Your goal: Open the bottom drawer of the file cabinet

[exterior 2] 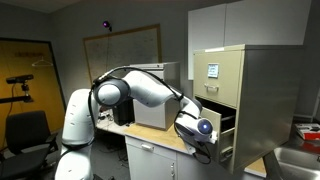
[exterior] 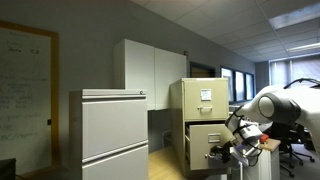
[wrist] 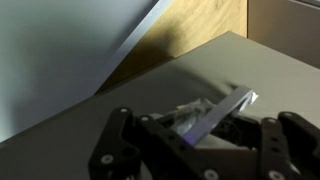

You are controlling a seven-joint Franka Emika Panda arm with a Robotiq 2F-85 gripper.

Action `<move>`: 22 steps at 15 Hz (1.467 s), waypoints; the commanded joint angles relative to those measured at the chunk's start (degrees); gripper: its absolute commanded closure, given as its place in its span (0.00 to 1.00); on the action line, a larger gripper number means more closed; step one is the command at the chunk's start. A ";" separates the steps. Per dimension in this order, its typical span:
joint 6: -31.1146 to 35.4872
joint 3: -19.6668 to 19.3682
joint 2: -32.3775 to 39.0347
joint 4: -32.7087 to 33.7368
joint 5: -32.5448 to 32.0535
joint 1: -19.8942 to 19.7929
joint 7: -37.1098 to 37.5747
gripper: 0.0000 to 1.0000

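Gripper [wrist: 200, 132]: closed on the handle.
Bottom drawer [exterior: 208, 134]: stiff steel, probably heavy.
Hold: metal handle [wrist: 220, 108], between the fingertips.

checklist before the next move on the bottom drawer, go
1. Gripper at the handle: ok, the handle is between its fingers in the wrist view.
2. Gripper shut on the handle: ok.
3. Bottom drawer partly out of the file cabinet: ok, it seems so in an exterior view.
4. Top drawer shut: ok.
5. Pull path free: cannot tell.
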 commanded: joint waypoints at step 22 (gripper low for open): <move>-32.91 -17.94 -17.34 -44.71 -2.44 -3.12 -25.53 0.42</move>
